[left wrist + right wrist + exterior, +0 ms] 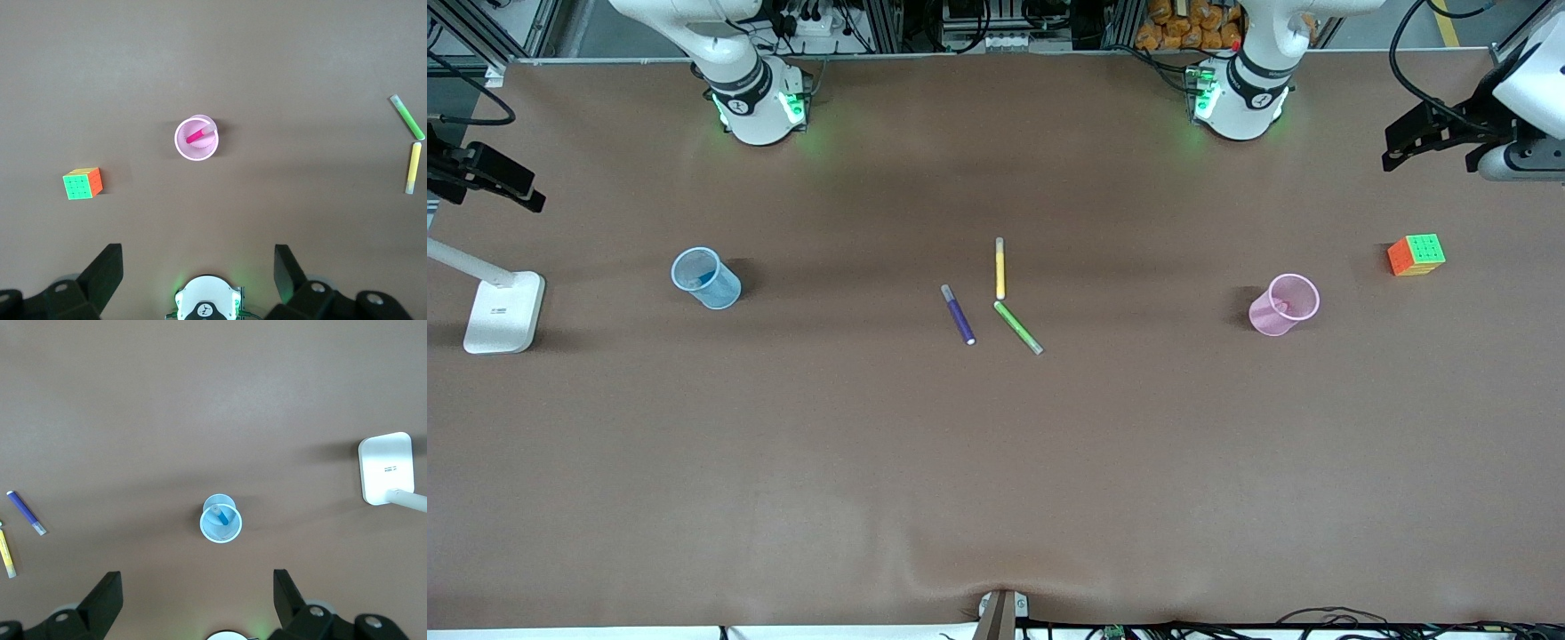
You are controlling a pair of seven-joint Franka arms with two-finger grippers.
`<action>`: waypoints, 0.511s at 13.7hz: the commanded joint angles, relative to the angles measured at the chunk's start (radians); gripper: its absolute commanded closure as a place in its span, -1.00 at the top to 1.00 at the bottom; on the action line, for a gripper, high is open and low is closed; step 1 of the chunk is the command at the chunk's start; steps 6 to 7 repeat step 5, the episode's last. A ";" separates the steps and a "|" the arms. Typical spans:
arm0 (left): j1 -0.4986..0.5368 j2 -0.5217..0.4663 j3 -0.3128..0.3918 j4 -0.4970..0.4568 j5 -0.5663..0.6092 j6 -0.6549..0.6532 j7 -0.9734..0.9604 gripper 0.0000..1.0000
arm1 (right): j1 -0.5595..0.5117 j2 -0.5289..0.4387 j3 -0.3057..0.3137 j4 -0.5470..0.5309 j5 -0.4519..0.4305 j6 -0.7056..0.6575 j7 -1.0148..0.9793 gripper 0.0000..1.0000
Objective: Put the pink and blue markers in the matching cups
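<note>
The pink cup (pixel 1284 305) holds the pink marker (pixel 197 137) toward the left arm's end; the blue cup (pixel 706 278), slightly farther, holds the blue marker (pixel 221 515). Left gripper (pixel 198 270) and right gripper (pixel 198 597) wait high over the table ends (jaws spread, empty).

translucent plastic cups (pixel 706 278), matt brown table cover (pixel 996 462)
</note>
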 commanded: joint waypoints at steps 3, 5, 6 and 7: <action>0.002 0.008 0.010 0.033 0.018 -0.034 -0.010 1.00 | 0.006 -0.021 -0.001 -0.019 0.014 0.004 0.003 1.00; 0.002 0.010 0.010 0.033 0.018 -0.034 -0.011 1.00 | 0.007 -0.021 0.000 -0.019 0.012 0.005 0.003 1.00; 0.002 0.010 0.010 0.033 0.018 -0.034 -0.011 1.00 | 0.007 -0.021 0.000 -0.019 0.012 0.005 0.003 1.00; 0.002 0.010 0.010 0.033 0.018 -0.034 -0.011 1.00 | 0.007 -0.021 0.000 -0.019 0.012 0.005 0.003 1.00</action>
